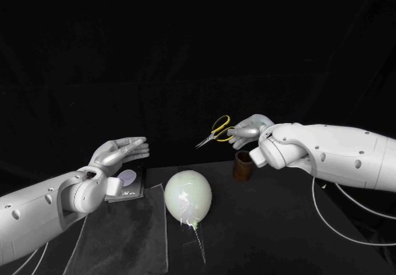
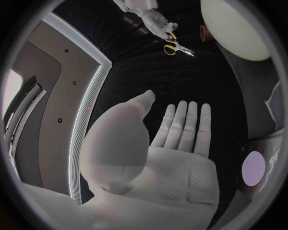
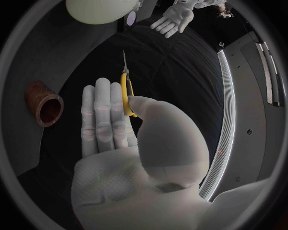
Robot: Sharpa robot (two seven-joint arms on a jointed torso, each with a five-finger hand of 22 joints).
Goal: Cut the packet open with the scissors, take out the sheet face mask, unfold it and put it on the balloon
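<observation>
While raised clear of the black table [image 1: 272, 229], grips the scissors [image 1: 213, 133] in the right hand [image 1: 248, 130], up beyond the balloon [image 1: 188, 197] and to its right. Thumb pressed over the yellow loop handles, other fingers straight and packed together along them, thin metal blades pointing leftward past the balloon's far end. Blades close together; cannot tell if fully closed. In the right wrist view, same grip: right hand [image 3: 120, 139] pinning the scissors [image 3: 126, 88] between thumb and flat fingers, tip aimed toward the balloon [image 3: 99, 9]. Left of the balloon, left hand [image 1: 123, 150] lifted off the table, fingers straight and side by side, thumb apart, holding nothing; in the left wrist view, left hand [image 2: 174, 143] likewise flat and bare-palmed. Balloon pale greenish white, egg-shaped, smooth and glossy, lying on the table, knotted end nearer the robot. Packet [image 1: 128, 184] flat on the table just left of the balloon, partly hidden by the left wrist: dark, rectangular, slick, with a pale round patch. Right of the balloon, a brown holder [image 1: 242, 165]: matte, cylindrical, open-topped, upright. Grey cloth towel [image 1: 123, 240] flat on the table left of the balloon, edges catching light
</observation>
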